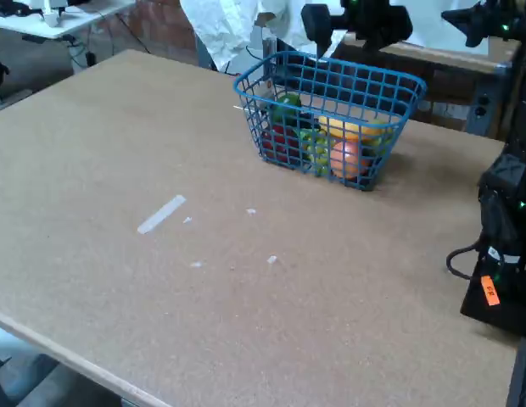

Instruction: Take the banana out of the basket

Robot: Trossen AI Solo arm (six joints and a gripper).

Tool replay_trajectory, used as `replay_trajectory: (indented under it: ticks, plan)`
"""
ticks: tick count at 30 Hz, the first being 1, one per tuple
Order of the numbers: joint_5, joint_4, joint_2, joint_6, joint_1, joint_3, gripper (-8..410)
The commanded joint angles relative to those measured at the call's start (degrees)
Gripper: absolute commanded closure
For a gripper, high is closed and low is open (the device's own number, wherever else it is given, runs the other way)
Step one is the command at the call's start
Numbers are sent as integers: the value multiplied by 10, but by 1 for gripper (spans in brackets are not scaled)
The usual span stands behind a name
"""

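The blue wire basket (331, 82) stands on the brown table towards the back, right of centre. The yellow banana (358, 130) lies inside it at the right half, seen through the mesh and partly hidden behind a round orange-pink fruit (348, 158). My black gripper (321, 38) hangs just above the basket's far rim, apart from the banana. Only one dark finger shows clearly against the dark background, but the gripper is open.
Also in the basket are a green fruit (287, 105), a red fruit (280, 137) and green grapes (314, 146). A strip of tape (161, 214) lies on the table (161, 297). Black robot hardware with cables (503, 246) stands at the right edge.
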Motion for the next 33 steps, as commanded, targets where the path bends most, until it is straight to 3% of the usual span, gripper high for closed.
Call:
replay_trajectory:
  ticks: [1, 14, 33]
  plan:
    - [-7, 7, 19, -16, -6, 0, 2]
    - [-10, -2, 34, -75, -27, 0, 2]
    - [-23, -26, 100, -78, -31, -1, 2]
